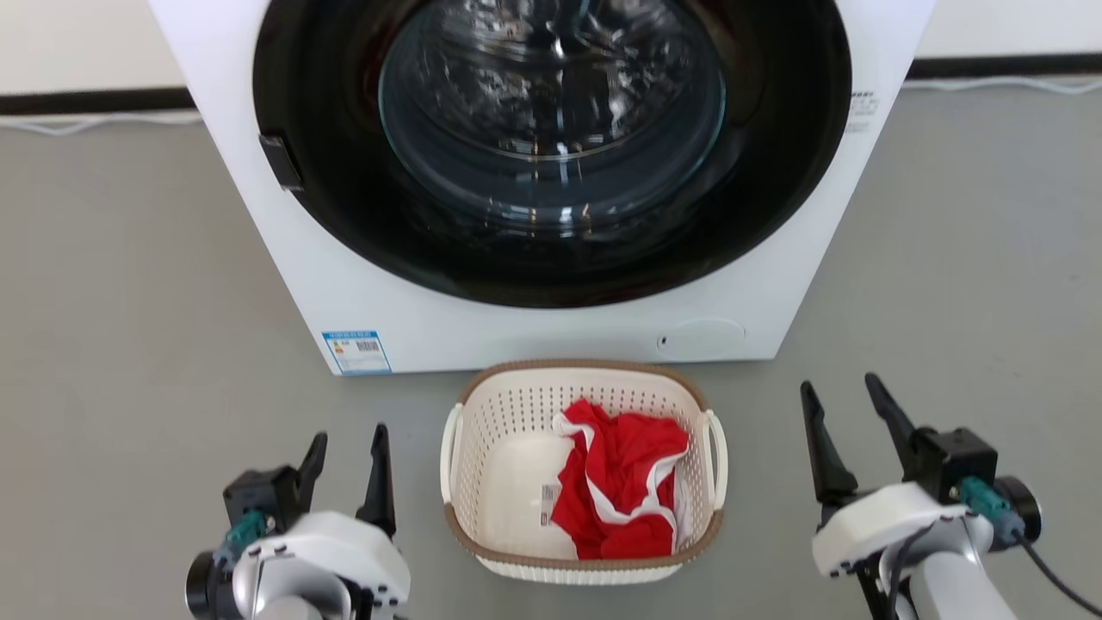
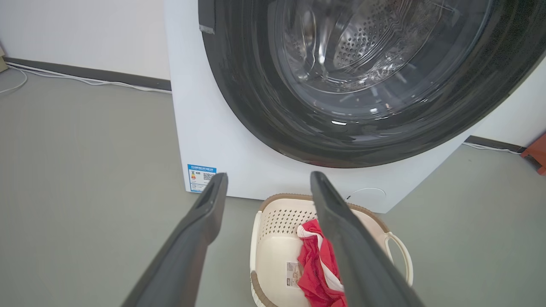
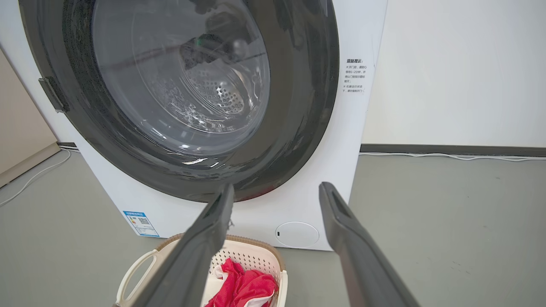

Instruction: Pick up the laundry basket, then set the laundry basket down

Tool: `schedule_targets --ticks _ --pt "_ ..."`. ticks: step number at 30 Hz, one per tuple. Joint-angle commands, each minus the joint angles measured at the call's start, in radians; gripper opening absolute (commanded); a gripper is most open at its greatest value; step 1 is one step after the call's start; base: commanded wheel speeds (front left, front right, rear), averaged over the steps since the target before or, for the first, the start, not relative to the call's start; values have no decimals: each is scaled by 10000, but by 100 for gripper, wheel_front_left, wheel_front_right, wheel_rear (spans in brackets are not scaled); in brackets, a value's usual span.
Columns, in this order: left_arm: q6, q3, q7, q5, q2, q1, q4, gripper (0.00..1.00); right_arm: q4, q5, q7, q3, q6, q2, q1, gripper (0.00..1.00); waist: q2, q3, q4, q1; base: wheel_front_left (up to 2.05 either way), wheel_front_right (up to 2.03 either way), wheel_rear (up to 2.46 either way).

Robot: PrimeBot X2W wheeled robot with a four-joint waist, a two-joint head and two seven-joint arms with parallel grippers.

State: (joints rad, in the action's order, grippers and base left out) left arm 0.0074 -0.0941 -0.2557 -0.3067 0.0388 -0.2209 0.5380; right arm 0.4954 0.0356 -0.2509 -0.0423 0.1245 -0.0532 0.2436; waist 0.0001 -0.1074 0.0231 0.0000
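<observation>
The laundry basket [image 1: 508, 448], cream-white and perforated with a brown rim band and white loop handles, stands on the grey floor just in front of the washing machine. A red and white garment [image 1: 624, 482] lies inside it. My left gripper [image 1: 349, 446] hangs open to the basket's left, clear of its handle. On the other side my right gripper [image 1: 844, 394] is open too, a little farther from the basket. The left wrist view has the basket [image 2: 273, 251] below its fingers; the right wrist view catches the basket [image 3: 256, 260] at its lower left.
The white washing machine [image 1: 413, 319] with its big dark round door [image 1: 551, 146] stands right behind the basket. Grey floor [image 1: 112, 344] spreads to both sides. White cables [image 1: 999, 84] run along the wall's dark skirting. A reddish object [image 2: 538, 153] sits at the far right.
</observation>
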Motion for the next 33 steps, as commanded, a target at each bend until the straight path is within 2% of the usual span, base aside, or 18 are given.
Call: schedule_targets --ticks 1,19,20,27,30,33 --pt "-54 291 -61 57 122 150 -357 100 -374 35 -109 284 62 30 -144 100 -1 363 -60 0 0 0 0" --pt "114 403 -61 -18 115 1681 -1793 100 -1352 147 -109 337 62 30 -1564 100 -1 960 17 0 0 0 0" --pt "66 94 2 -68 21 1870 -1583 0 -1068 110 0 101 0 29 -1685 0 -1 966 14 0 0 0 0" --pt "25 182 160 -467 -17 1905 -1302 0 -791 559 194 11 -7 49 -1728 0 -1 976 5 7 0 0 0" --pt "-10 227 249 -785 -14 1900 -1356 0 -849 951 287 -5 -6 49 -1736 0 -1 997 -1 22 0 0 0" --pt "-45 262 327 -1099 -10 1894 -1404 0 -908 1336 355 -1 -4 48 -1749 0 -1 988 -7 6 0 0 0"
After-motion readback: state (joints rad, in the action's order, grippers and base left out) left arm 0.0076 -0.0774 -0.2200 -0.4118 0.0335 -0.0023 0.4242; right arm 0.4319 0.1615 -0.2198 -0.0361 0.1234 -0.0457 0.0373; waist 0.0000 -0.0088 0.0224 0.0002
